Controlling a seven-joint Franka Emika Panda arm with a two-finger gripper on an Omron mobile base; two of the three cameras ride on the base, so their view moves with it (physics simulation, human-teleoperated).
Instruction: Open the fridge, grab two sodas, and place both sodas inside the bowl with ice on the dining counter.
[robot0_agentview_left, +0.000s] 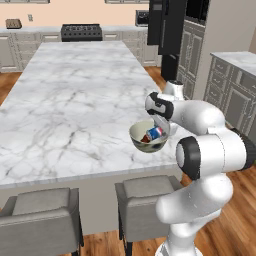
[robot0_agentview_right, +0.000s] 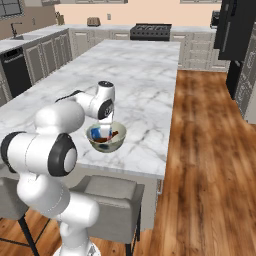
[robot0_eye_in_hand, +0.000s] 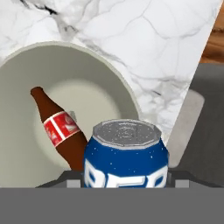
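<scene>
Your end effector (robot0_eye_in_hand: 126, 177) is pinching the blue can (robot0_eye_in_hand: 126, 155), low in the middle of the hand view, right over the bowl (robot0_agentview_left: 149, 136). The cola bottle (robot0_eye_in_hand: 59, 129) lies inside already, left of the can. In the left base view the bowl sits lower center, near the table (robot0_agentview_left: 70, 105) edge.

The gripper's fingertips show on either side of the blue can (robot0_eye_in_hand: 126, 157). The bowl (robot0_eye_in_hand: 26, 144) runs off the hand view's left edge, and the arm covers part of its rim in the base views.
</scene>
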